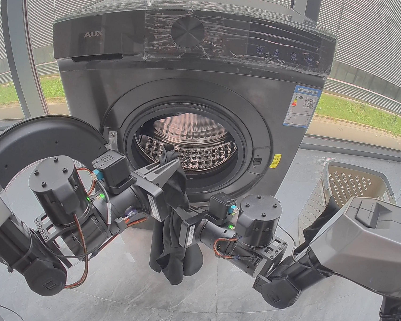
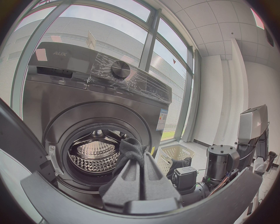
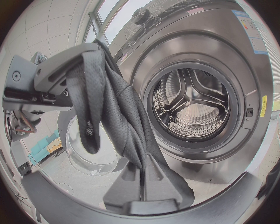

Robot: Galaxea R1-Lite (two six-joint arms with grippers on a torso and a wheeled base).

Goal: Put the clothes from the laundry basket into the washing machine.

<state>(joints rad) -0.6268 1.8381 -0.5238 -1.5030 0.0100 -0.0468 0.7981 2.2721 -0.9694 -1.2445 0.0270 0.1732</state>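
Garment (image 1: 171, 255) of dark grey mesh hangs bunched, left claw (image 2: 143, 163) and right claw (image 3: 143, 164) both clamped on it.

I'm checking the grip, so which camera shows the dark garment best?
The right wrist view: the dark garment drapes wide from the right gripper, weave and folds plain. The head view shows it hanging before the washing machine, partly hidden. The left wrist view shows a small bunch at the left gripper.

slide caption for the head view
Left gripper and right gripper hold a dark garment before the open washing machine, laundry basket nearby.
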